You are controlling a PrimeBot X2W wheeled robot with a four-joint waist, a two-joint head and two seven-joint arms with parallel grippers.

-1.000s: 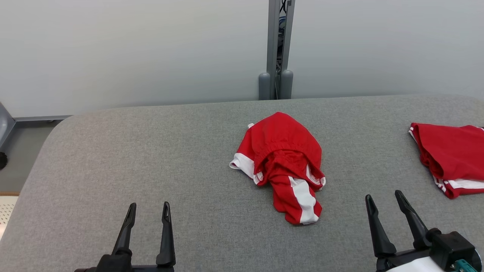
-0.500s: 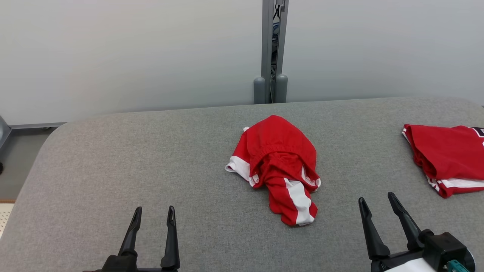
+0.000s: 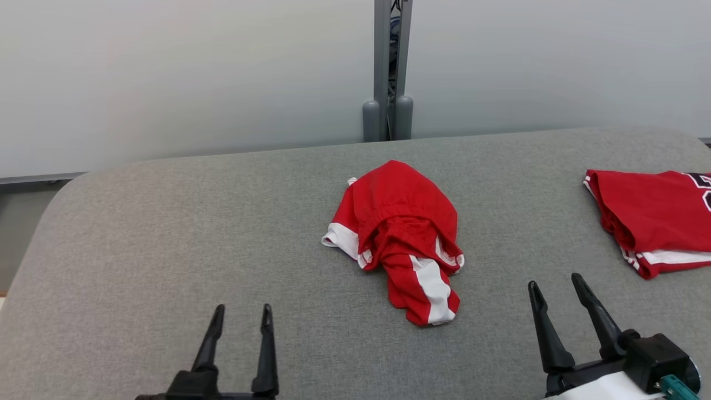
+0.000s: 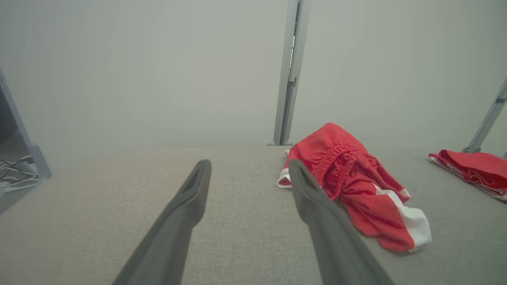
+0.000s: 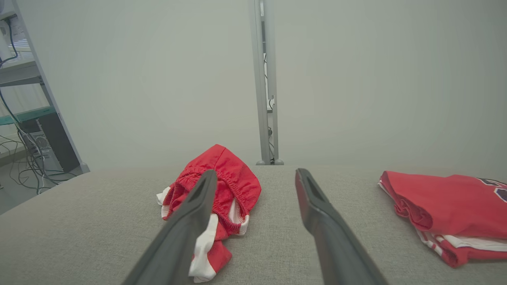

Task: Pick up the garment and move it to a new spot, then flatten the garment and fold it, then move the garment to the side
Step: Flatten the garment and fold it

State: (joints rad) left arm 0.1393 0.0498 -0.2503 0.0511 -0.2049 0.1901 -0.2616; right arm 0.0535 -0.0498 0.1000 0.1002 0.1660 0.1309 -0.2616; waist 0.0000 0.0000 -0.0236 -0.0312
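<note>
Since one second ago the whole head view has slid a little to the left, so I think the camera has turned and not the cloth. Against the garment point(image 3: 397, 222), the left hand point(image 3: 244, 307) has come somewhat closer; the right hand point(image 3: 555, 280) keeps nearly the same place.

Both hands are released, their dark fingers spread wide with nothing between them, and they hover low over the grey bench point(image 3: 166, 233). Neither one touches any cloth.

The garment is red shorts with white bands, lying as a crumpled heap with the elastic waist turned up and one leg pointing back toward the robot. It lies ahead of the left hand and to its right, and ahead of the right hand and to its left, so it is between the two, a bit beyond the fingertips. It is apart from both.

A second red piece point(image 3: 650, 216) lies ahead and to the right of the right hand, well apart from the heap. It looks flat and folded, so I judge it is not the piece to work on now.

As I judge it, the task stands at the very beginning. The heap is not yet picked up. What is left is everything: to grasp and lift it, set it at a new spot, spread it flat, fold it, and put it aside.
</note>
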